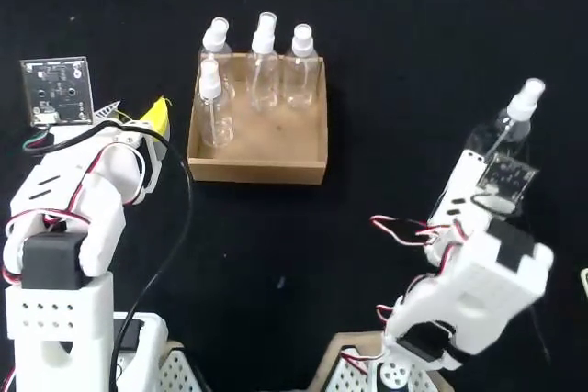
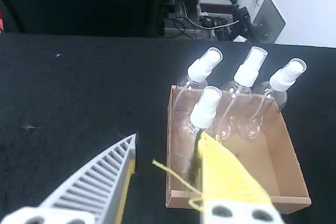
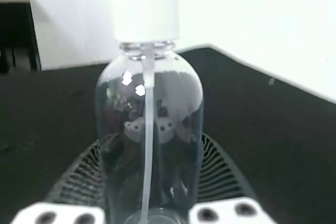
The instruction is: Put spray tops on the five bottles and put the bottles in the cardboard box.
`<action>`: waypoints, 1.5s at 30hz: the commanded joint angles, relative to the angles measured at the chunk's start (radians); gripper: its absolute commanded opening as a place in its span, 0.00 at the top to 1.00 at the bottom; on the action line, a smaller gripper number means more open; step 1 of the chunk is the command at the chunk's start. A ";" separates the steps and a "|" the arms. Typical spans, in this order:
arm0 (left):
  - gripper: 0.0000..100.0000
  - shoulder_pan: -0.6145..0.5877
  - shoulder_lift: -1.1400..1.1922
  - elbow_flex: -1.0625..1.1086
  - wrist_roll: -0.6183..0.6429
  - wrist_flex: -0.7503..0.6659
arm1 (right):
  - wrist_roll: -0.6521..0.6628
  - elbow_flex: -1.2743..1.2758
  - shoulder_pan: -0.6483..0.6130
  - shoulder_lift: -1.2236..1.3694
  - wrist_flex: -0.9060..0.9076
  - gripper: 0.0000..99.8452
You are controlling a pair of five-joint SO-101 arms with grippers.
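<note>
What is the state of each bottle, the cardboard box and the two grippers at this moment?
Four bottles: upright in the box, spray tops on.
Fifth bottle: spray top on, outside the box, held by the right gripper.
Cardboard box: open, four bottles inside.
Left gripper: open, empty, beside the box.
Right gripper: shut on the fifth bottle.
</note>
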 commanded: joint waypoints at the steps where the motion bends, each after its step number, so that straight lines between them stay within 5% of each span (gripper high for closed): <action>1: 0.83 -0.007 -0.012 -0.008 -0.009 0.003 | 0.012 -0.081 0.009 0.090 -0.167 0.99; 18: 0.83 -0.007 -0.012 -0.008 -0.012 0.003 | 0.014 -0.260 -0.009 0.458 -0.338 0.99; 26: 0.83 -0.007 -0.012 -0.008 -0.014 0.003 | 0.014 -0.269 -0.012 0.466 -0.334 0.86; 34: 0.83 -0.007 -0.012 -0.018 -0.011 0.003 | 0.015 -0.269 -0.032 0.464 -0.341 0.85; 39: 0.83 -0.007 -0.012 -0.015 -0.012 0.003 | 0.034 -0.262 -0.035 0.430 -0.333 0.73; 45: 0.83 -0.007 -0.012 -0.016 -0.012 0.002 | 0.040 -0.260 -0.051 0.392 -0.333 0.75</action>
